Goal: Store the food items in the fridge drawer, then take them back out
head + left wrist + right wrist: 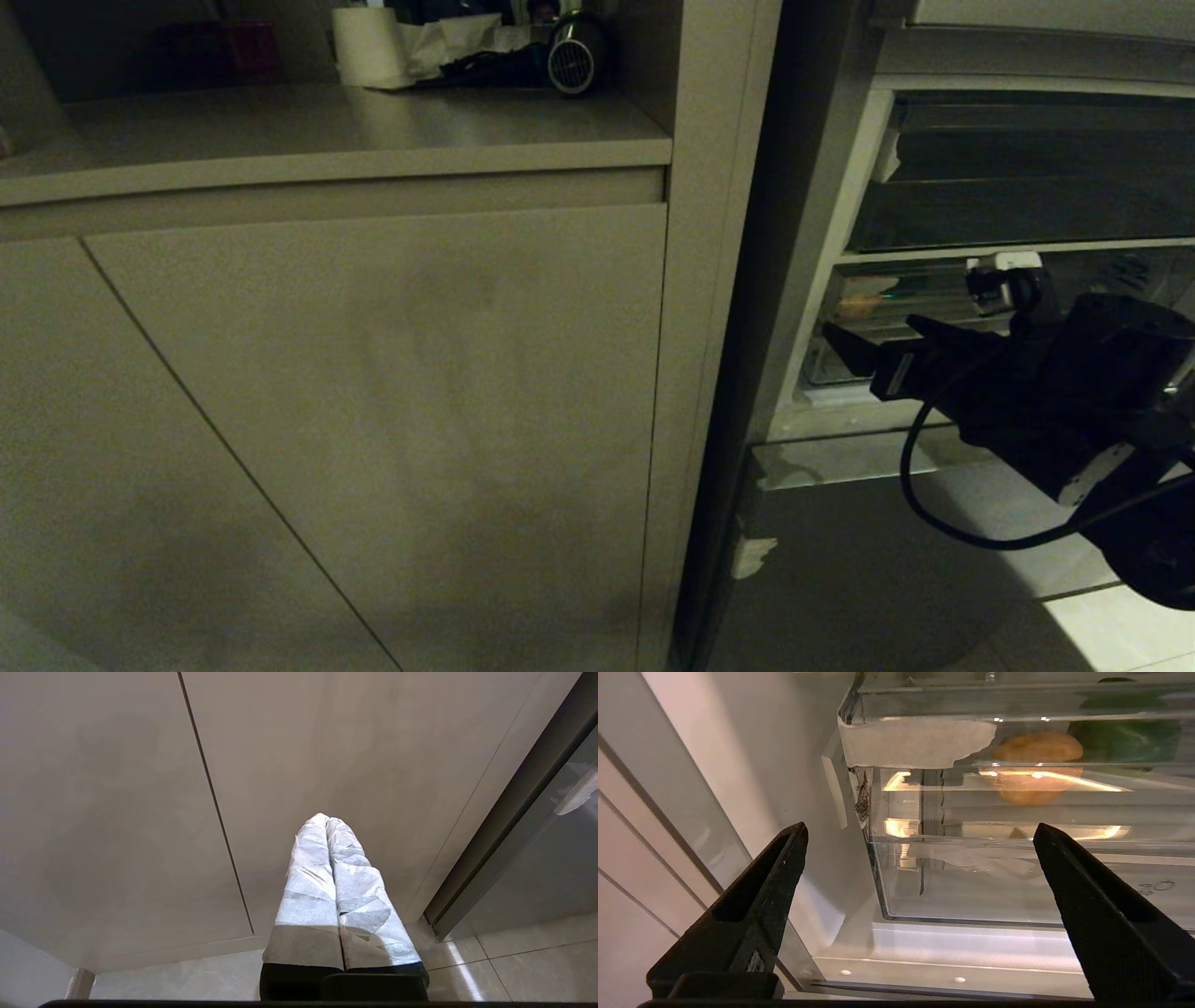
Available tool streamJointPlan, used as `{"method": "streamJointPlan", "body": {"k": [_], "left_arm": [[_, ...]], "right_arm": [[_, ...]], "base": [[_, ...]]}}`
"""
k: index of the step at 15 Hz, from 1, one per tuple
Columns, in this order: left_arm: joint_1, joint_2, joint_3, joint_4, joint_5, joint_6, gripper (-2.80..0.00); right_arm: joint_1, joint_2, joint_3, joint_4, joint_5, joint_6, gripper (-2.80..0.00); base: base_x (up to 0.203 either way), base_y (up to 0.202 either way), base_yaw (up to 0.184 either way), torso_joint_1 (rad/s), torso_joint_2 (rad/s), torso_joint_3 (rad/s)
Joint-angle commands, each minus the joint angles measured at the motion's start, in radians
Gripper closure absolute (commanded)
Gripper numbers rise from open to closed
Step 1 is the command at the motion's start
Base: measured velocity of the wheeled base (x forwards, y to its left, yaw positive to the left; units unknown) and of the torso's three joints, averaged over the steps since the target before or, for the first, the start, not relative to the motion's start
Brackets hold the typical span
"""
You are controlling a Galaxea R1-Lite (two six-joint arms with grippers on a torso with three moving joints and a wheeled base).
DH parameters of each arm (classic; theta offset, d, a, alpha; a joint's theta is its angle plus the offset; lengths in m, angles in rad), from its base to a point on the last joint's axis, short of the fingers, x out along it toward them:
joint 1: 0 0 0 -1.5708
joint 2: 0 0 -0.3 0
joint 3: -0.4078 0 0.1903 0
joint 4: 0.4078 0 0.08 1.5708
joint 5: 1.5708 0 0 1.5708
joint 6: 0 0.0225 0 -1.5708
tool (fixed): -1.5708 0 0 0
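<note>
Beige cabinet doors [373, 420] stand beside the open fridge [934, 280].

Paper roll [368, 45] and hair dryer [571, 62] on the counter [327, 140] — grey cabinet doors [392, 420] below.

The fridge drawer [845, 350] sat at the right of the head view, under a shelf [1008, 250], with the cabinet door [373, 420] filling the left and a counter [327, 131] above it. Inside the drawer, the potato [1036, 749] lay just left of the bell pepper [1125, 742]. The right gripper [864, 341] stood before the drawer's front.
</note>
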Motion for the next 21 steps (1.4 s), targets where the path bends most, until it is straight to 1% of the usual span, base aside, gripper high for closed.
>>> {"method": "streamJointPlan", "body": {"k": [1, 5, 6, 21], "left_arm": [[0.0, 0.0, 0.0, 0.001, 0.001, 0.0, 0.0], [0.0, 0.0, 0.0, 0.001, 0.001, 0.0, 0.0], [0.0, 0.0, 0.0, 0.001, 0.001, 0.0, 0.0], [0.0, 0.0, 0.0, 0.001, 0.001, 0.0, 0.0]], "right_arm": [[0.001, 0.011, -0.01, -0.007, -0.001, 0.001, -2.8], [-0.001, 0.016, -0.017, -0.007, -0.001, -0.001, -2.8], [-0.001, 0.015, -0.019, -0.007, -0.001, -0.001, 0.0], [0.016, -0.004, -0.003, -0.007, -0.008, -0.002, 0.0]], "base": [[0.0, 0.0, 0.0, 0.0, 0.0, 0.0], [0.0, 0.0, 0.0, 0.0, 0.0, 0.0], [0.0, 0.0, 0.0, 0.0, 0.0, 0.0], [0.0, 0.0, 0.0, 0.0, 0.0, 0.0]]}}
